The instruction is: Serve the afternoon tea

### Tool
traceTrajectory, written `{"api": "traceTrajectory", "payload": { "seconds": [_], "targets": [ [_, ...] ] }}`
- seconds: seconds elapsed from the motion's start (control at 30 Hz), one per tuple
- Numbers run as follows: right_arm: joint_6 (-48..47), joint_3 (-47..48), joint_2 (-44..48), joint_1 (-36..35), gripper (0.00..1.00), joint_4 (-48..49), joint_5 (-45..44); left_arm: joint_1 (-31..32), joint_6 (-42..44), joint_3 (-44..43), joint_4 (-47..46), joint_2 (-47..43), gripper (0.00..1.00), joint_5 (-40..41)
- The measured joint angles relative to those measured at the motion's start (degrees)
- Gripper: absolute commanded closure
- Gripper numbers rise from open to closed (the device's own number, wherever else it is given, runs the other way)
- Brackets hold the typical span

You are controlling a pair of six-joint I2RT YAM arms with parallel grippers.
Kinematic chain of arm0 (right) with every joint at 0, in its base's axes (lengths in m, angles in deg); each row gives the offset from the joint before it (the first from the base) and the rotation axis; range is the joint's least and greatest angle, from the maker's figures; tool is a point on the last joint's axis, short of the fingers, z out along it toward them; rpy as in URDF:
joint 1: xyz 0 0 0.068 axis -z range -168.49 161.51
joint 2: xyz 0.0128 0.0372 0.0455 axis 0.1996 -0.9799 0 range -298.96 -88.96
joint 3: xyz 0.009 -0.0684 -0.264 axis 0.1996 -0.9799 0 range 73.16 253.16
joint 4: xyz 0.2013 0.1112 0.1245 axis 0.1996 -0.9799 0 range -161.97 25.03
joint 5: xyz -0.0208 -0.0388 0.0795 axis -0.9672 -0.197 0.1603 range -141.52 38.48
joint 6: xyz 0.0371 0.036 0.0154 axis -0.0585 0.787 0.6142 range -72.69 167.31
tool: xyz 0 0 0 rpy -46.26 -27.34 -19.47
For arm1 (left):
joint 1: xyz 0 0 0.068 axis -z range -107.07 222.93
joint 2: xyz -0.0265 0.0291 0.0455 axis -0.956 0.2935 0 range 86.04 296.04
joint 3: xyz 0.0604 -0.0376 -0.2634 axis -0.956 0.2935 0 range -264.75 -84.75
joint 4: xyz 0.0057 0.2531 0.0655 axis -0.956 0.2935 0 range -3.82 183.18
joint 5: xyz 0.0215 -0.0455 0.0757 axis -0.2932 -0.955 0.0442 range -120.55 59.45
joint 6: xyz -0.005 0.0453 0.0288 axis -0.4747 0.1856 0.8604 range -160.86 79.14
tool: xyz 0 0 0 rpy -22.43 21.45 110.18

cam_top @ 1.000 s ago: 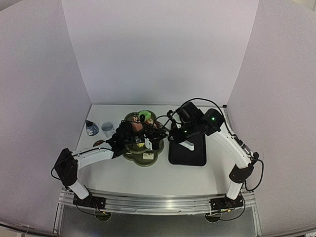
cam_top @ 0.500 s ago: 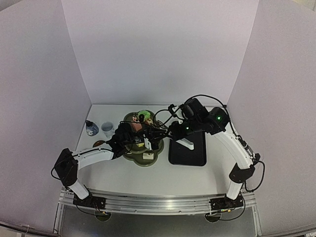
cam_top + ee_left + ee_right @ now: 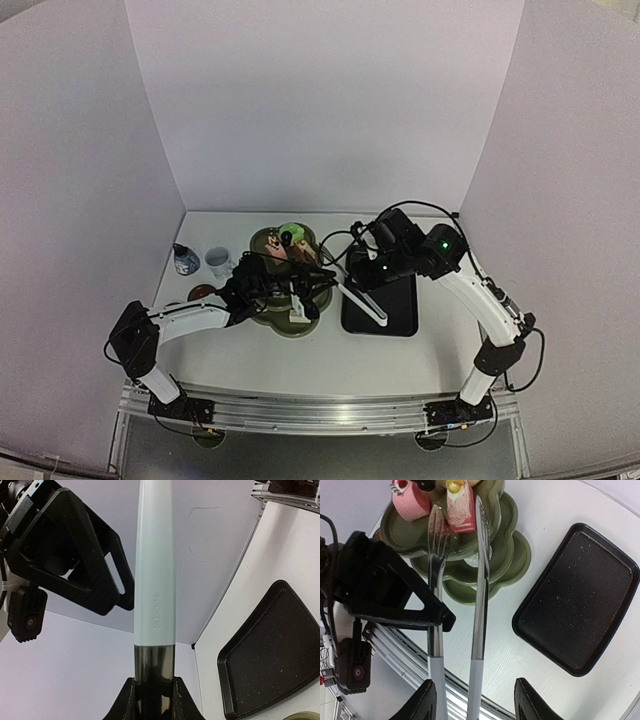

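Note:
The olive-green three-tier stand [image 3: 270,322] stands left of centre, also in the right wrist view [image 3: 512,560]. A pink cake [image 3: 410,500] and a red-and-white slice [image 3: 460,510] sit on its upper tier. Two bluish cups [image 3: 217,262] and a brown coaster [image 3: 200,292] lie at the left. My left gripper [image 3: 305,290] [image 3: 154,700] is shut on the metal part of one arm of the metal tongs [image 3: 480,580], beside the stand. My right gripper [image 3: 368,272] [image 3: 477,700] is open, with both white tong handles [image 3: 365,305] passing between its fingers.
The black rectangular tray [image 3: 395,312] lies right of the stand, also in the right wrist view [image 3: 580,600] and the left wrist view [image 3: 270,650]; the tong handles hang over its left edge. White walls enclose the table on three sides.
My right gripper has drawn back to the right, away from the stand. More of the white tong handle now shows, slanting over the tray. My left gripper still holds the tongs.

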Motion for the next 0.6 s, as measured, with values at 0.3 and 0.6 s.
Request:
{"api": "traceTrajectory", "payload": {
  "seconds": [0.3,0.6],
  "targets": [
    [1.1,-6.6,0.4,0.0,0.67,-0.1,0.4,0.0,4.2,0.8,0.1,0.0,1.0,-0.4],
    [2.0,-7.4,0.4,-0.5,1.0,0.3,0.1,0.2,5.1,0.8,0.1,0.0,0.99,0.2]
  ]
}}
